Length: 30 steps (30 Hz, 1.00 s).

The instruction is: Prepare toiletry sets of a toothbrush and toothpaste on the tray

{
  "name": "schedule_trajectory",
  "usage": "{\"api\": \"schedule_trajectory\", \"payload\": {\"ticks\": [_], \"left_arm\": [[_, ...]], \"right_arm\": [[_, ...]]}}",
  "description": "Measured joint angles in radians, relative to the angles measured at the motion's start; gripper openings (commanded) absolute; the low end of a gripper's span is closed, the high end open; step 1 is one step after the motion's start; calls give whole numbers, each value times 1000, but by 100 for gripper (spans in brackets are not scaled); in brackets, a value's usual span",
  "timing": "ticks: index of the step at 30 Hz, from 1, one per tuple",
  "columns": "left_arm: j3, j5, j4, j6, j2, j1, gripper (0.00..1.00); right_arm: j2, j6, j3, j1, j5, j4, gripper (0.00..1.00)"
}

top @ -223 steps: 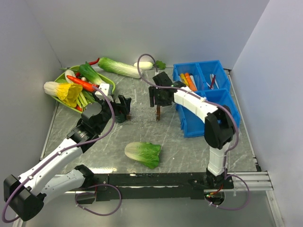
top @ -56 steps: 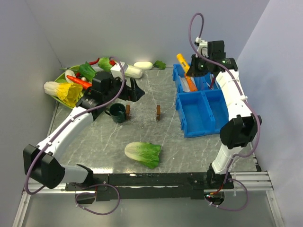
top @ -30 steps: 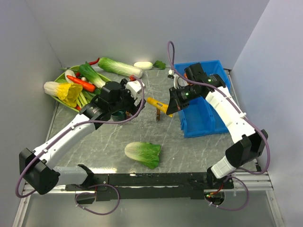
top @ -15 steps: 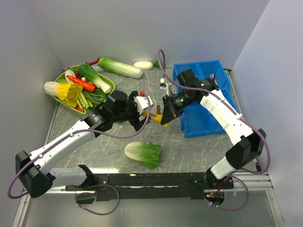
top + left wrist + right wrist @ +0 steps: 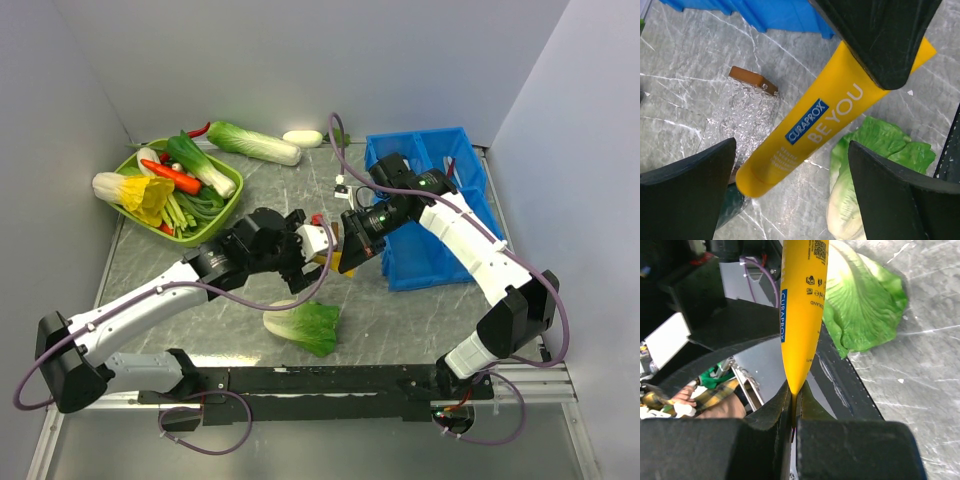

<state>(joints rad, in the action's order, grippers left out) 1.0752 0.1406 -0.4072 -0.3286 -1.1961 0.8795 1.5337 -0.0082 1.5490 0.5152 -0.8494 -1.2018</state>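
Note:
A yellow toothpaste (image 5: 815, 127) tube hangs slanted above the table, cap end down. My right gripper (image 5: 792, 402) is shut on its flat tail, seen over mid-table (image 5: 347, 252). The left gripper (image 5: 792, 150) is open, and its wide black fingers (image 5: 687, 195) stand either side of the cap end without touching it. From above, that left gripper (image 5: 310, 252) meets the tube (image 5: 323, 262) beside the blue bin. Thin toothbrush sticks (image 5: 447, 168) lie in the bin's back right compartment. The lime-green tray (image 5: 215, 212) at the far left holds vegetables.
The blue divided bin (image 5: 440, 225) stands on the right. A cabbage (image 5: 303, 327) lies on the table just in front of the grippers. Under the tube are a clear wrapped item with a brown cap (image 5: 747, 107) and a dark green mug (image 5: 735, 212). A napa cabbage (image 5: 252, 142) lies at the back.
The right arm carried the yellow tube up and left toward the table's middle. The left arm swung right and forward, so its open jaws now flank the tube's cap end.

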Motion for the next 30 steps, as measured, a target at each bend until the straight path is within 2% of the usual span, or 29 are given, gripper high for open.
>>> {"api": "schedule_trajectory", "payload": {"ticks": [3,6,9,13,18,24,28,30], "left_arm": [[0,-27,3,-5,-14,14,91],[0,-55,5,-4,-31,24,77],[0,-76,11,0,-43,28,68],[0,-88,14,-6,-50,35,46],[0,-85,3,-30,-52,63,33],[-1,-87,-17,40,-52,63,27],[-4,-95,-24,165,-55,62,27],[-4,-101,-20,245,-65,60,26]], "right_arm": [[0,0,0,2,-15,0,0],[0,0,0,3,-29,0,0],[0,2,0,4,-37,-6,0],[0,5,0,4,-39,-13,0],[1,14,2,4,-53,-25,7],[3,18,37,1,-20,-26,32],[3,37,84,-28,21,-15,60],[3,48,93,-50,55,-13,62]]}}
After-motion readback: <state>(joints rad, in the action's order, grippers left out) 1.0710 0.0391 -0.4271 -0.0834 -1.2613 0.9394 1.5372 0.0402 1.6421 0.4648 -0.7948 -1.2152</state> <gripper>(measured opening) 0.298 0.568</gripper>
